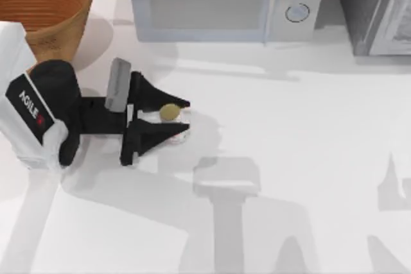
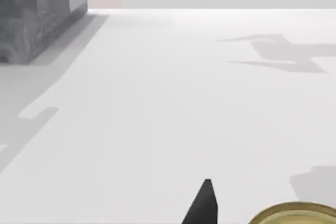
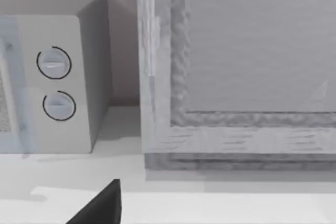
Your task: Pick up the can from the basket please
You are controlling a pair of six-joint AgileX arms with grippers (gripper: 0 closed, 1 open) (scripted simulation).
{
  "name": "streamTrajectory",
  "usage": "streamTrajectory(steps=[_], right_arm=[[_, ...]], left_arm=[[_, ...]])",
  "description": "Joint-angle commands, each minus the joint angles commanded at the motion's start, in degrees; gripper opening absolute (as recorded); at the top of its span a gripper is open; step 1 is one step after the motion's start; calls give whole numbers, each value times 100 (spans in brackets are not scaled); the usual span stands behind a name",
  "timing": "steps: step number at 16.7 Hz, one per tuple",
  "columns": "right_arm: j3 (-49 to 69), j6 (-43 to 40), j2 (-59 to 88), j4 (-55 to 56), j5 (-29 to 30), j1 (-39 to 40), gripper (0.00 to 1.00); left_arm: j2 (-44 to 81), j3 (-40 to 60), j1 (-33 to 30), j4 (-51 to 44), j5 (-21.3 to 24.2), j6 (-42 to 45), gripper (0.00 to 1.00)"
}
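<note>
The can (image 1: pixel 170 113), small and white with a tan-gold top, is outside the basket, low over the white table (image 1: pixel 289 158) left of centre. My left gripper (image 1: pixel 183 117) reaches in from the left and is shut on the can, one black finger on each side. In the left wrist view a black fingertip (image 2: pixel 206 203) shows beside the can's gold rim (image 2: pixel 294 214). The woven orange-brown basket (image 1: pixel 45 4) stands at the far left corner, behind the left arm. One dark fingertip (image 3: pixel 105 203) of my right gripper shows in the right wrist view, facing the appliances.
A white microwave (image 1: pixel 225 1) with two round knobs stands along the back edge. A grey cabinet-like box (image 1: pixel 379 11) sits to its right. Arm shadows fall across the front of the table.
</note>
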Motion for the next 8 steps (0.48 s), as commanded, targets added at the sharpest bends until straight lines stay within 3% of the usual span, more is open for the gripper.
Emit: streamTrajectory(steps=[4,8], right_arm=[[0,0,0,0,0,0,100],[0,0,0,0,0,0,100]], left_arm=[[0,0,0,0,0,0,98],[0,0,0,0,0,0,100]])
